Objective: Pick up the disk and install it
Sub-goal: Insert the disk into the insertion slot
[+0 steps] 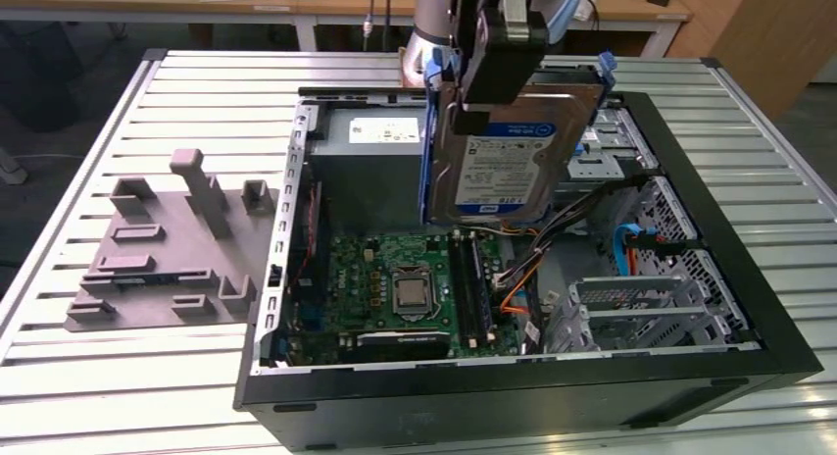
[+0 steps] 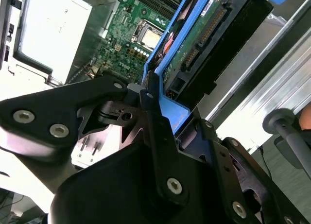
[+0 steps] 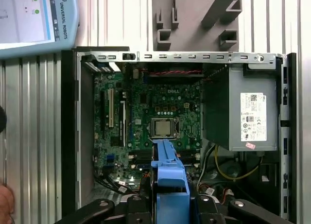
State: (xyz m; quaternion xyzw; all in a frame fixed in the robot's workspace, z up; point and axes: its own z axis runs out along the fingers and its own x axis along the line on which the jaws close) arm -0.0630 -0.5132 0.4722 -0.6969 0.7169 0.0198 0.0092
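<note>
Silver disk (image 1: 504, 171), clamped in the tool (image 1: 495, 100), hangs over the open case (image 1: 523, 381), apparently clear of power supply (image 1: 372, 146) and cables (image 1: 520, 277).

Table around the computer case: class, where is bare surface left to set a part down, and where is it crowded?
Free: table slats beyond and in front of the grey fixture, at the exterior view's left; a narrow strip past the case at its right. Crowded: inside the case, under the held disk.
</note>
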